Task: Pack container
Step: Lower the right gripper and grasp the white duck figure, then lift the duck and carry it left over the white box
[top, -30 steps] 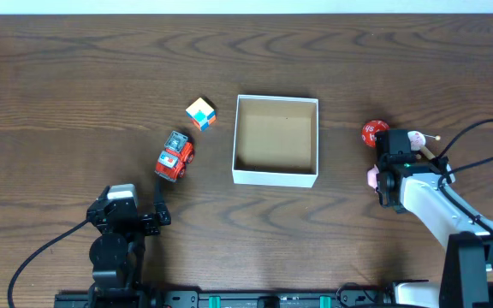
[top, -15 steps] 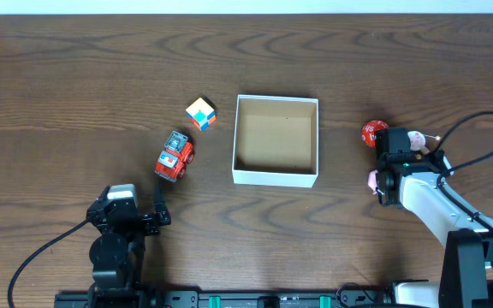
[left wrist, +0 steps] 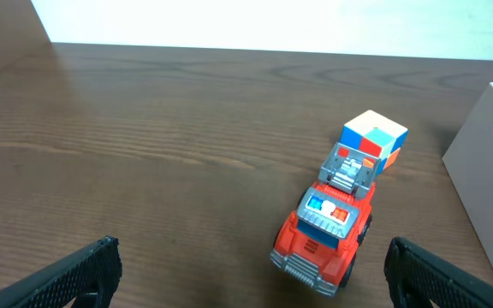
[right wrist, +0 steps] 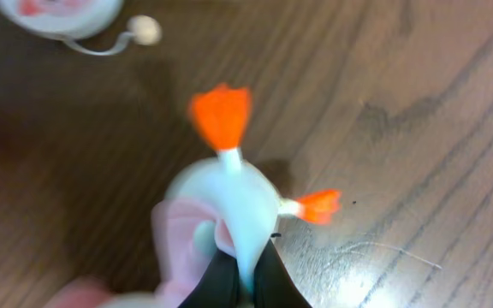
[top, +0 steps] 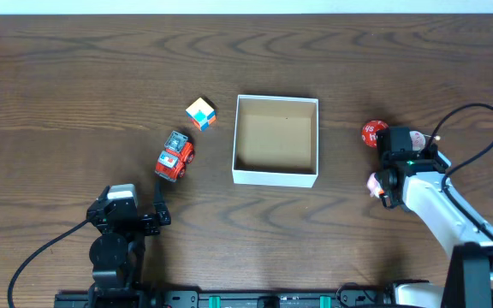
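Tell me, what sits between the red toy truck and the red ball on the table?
The container, a white-walled open box, sits between the red toy truck and the red ball, as the overhead view shows.

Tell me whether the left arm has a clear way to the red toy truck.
Probably yes. The left gripper is open, and the red toy truck lies just ahead of it on bare table with nothing between them; the colored cube sits beyond the truck.

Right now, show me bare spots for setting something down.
Free: inside the container; the table along its far edge. Crowded: cube and truck left of the container; red ball and right tool gripping a toy on its right.
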